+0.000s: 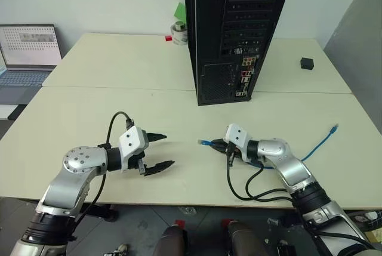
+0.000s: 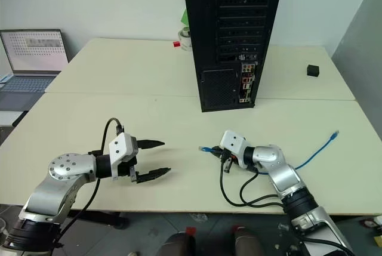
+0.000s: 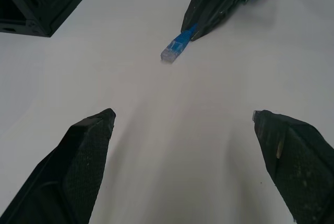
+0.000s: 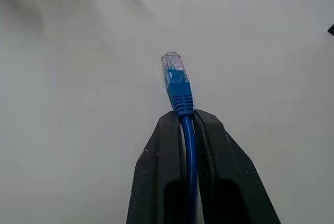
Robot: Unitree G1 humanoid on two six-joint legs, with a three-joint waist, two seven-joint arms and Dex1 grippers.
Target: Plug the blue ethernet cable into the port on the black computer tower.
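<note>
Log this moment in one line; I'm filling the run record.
right gripper: shut on blue ethernet cable | left gripper: open | black computer tower: unplugged

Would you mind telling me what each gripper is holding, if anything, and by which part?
The right gripper pinches the blue cable on its cord just behind the plug. The left gripper is open and holds nothing.

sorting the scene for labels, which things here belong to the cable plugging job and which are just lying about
Job:
- blue ethernet cable, clamped in the right hand
- black computer tower
- left hand, open

Lying about:
- laptop
- small black cube
- tape roll
</note>
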